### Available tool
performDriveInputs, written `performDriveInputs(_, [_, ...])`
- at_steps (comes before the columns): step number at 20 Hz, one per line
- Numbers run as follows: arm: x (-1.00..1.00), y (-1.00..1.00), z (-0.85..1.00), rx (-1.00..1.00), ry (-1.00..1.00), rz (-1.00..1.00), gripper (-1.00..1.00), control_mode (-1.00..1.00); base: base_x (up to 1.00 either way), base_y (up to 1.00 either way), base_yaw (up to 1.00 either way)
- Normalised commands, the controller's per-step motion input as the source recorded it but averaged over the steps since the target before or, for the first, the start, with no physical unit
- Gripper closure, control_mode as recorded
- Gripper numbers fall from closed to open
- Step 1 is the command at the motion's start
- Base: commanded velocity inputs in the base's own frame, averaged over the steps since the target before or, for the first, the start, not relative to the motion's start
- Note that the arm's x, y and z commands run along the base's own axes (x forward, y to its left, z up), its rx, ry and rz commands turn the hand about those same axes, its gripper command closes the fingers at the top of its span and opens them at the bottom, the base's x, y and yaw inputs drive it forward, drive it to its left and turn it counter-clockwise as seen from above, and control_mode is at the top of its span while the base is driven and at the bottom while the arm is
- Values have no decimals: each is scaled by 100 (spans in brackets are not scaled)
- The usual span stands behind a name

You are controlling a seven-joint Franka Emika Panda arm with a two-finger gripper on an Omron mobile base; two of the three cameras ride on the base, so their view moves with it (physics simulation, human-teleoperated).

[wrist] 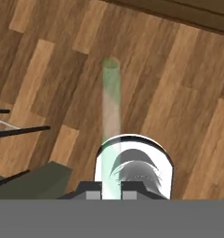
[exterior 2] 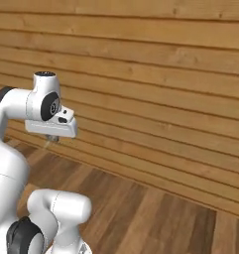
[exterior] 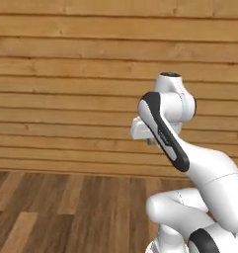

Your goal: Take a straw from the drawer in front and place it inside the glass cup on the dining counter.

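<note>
Fingers point(wrist: 91, 191) clenched on the straw point(wrist: 111, 111), which sticks out straight ahead from between them, pale green and see-through, over the brown plank floor point(wrist: 178, 116) beyond the tips.

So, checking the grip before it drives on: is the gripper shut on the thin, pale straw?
Shut on the straw: the gripper has its fingertips pinching the straw's base.
</note>
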Motion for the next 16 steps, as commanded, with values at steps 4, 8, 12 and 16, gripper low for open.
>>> performDriveInputs(4, [0,0,0,0,0,0,100,100,100,0,68])
performDriveInputs(8, [0,0,0,0,0,0,100,100,89,0,84])
performDriveInputs(12, [0,0,0,0,0,0,100,100,77,0,89])
performDriveInputs(16, [0,0,0,0,0,0,100,100,81,-1,89])
